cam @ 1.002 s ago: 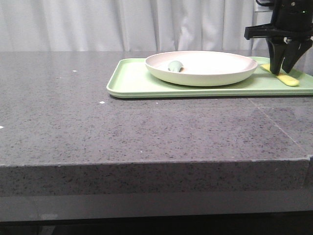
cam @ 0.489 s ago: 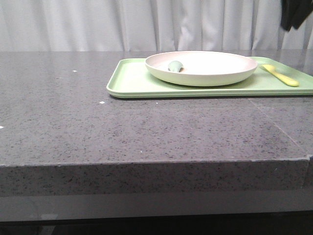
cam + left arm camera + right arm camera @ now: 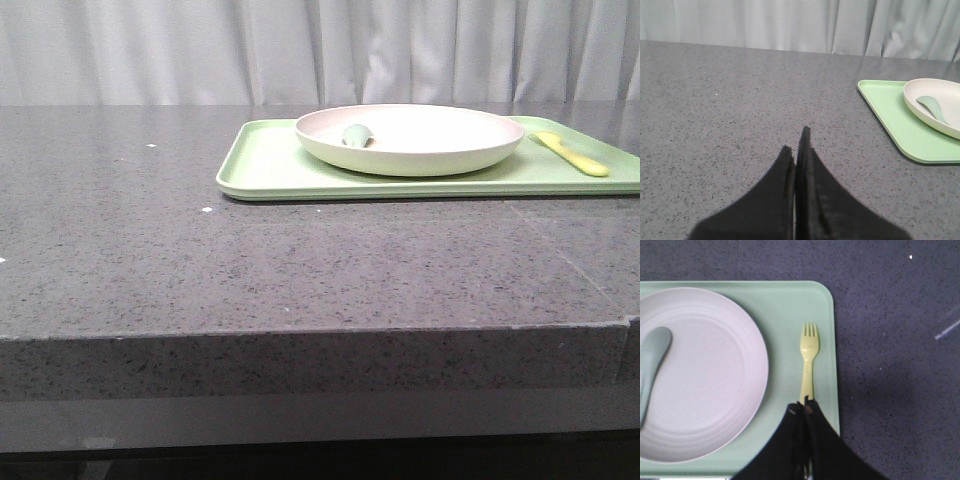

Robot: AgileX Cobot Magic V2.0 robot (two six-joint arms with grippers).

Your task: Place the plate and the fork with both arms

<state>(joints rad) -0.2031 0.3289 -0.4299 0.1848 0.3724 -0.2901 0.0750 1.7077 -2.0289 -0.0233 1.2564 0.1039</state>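
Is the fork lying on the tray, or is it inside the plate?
On the tray. The fork lies flat on the green surface beside the plate, not touching it. Only a spoon is inside the plate.

left gripper (image 3: 799, 150): two matte black fingers, wide at the base, narrowing to thin points
right gripper (image 3: 804, 409): same black, pointed fingers

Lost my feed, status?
Left gripper shut, empty. Right gripper shut, above fork. Plate and fork on tray. Nothing in the way.
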